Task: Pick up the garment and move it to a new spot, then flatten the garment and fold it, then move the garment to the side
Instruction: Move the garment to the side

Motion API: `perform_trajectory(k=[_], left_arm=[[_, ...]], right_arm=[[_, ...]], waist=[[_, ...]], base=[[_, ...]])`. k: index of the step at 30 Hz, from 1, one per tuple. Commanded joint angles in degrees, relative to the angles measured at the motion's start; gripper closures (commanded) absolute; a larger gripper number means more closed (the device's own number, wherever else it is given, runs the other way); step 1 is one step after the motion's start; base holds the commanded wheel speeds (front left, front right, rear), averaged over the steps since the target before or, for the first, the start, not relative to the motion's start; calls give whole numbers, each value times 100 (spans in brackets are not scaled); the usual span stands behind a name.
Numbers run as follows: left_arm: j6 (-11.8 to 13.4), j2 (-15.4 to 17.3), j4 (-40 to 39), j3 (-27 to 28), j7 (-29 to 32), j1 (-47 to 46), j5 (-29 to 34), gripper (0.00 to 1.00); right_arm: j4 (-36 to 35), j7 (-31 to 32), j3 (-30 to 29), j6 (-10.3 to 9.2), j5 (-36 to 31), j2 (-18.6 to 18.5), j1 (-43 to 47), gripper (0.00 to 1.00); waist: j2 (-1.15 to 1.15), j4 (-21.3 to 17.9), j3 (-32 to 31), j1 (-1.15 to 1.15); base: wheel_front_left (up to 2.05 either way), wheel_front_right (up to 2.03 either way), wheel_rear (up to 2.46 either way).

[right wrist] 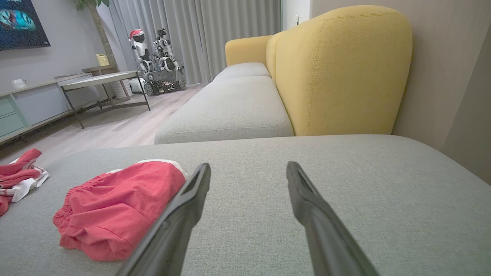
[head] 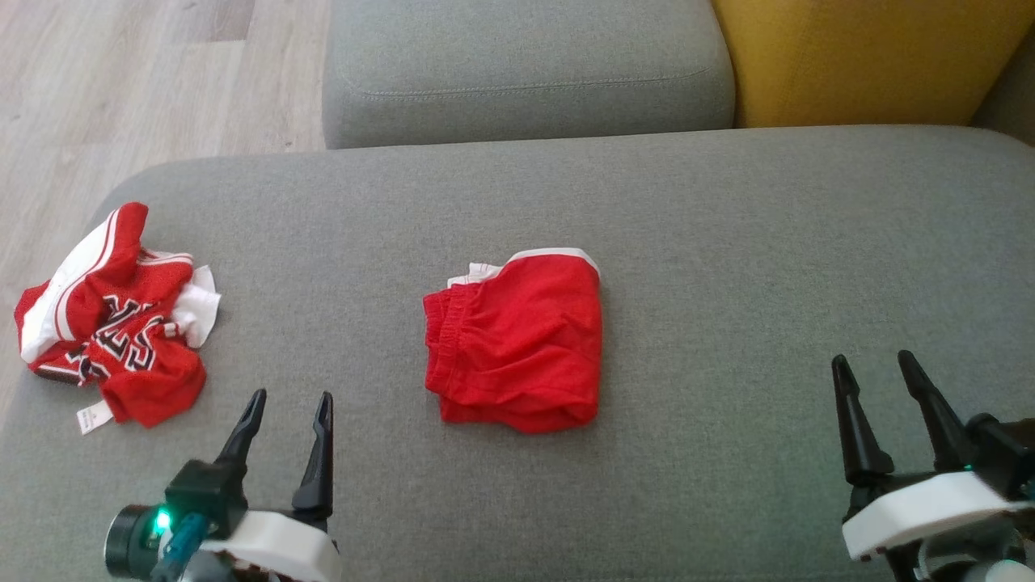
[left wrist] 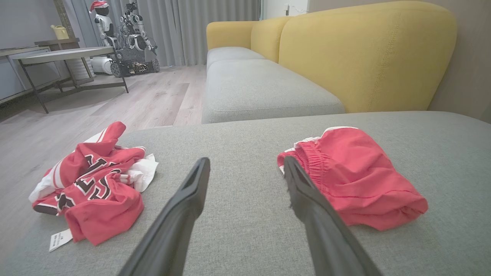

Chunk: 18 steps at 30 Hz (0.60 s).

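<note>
- Folded red shorts [head: 517,339] lie on a grey cushion [head: 768,242], ahead and right of the left gripper [head: 291,396].
- A crumpled jersey [head: 113,323] lies ahead and left of that gripper, well apart from the shorts.
- The step is probably moving the shorts aside: pinch all layers at one edge so the fold holds.
- Both arms sit low, pointing forward. The left gripper and the right gripper [head: 873,360] have fingers apart and hold nothing.

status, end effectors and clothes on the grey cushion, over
Left end effector open, empty. Right end effector open, empty. Folded red fabric shorts centre; crumpled red-and-white jersey far left. No obstruction.
</note>
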Motion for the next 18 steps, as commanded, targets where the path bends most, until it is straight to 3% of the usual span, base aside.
perform_trajectory(k=[1, 12, 18], left_arm=[[47, 109, -191, 191, -7, -235, -28, 0], [80, 120, -210, 160, -26, -257, -59, 0], [62, 120, -265, 112, -37, -429, -38, 0]], right_arm=[[-173, -18, 73, -4, 10, -54, -146, 0], [-186, 3, 80, -4, -2, -38, -149, 0], [-81, 23, 6, -4, 26, -30, -250, 0]], waist=[[0, 1, 1, 0], [0, 15, 18, 0], [0, 225, 159, 0]], base=[[0, 0, 0], [0, 0, 0], [0, 0, 0]])
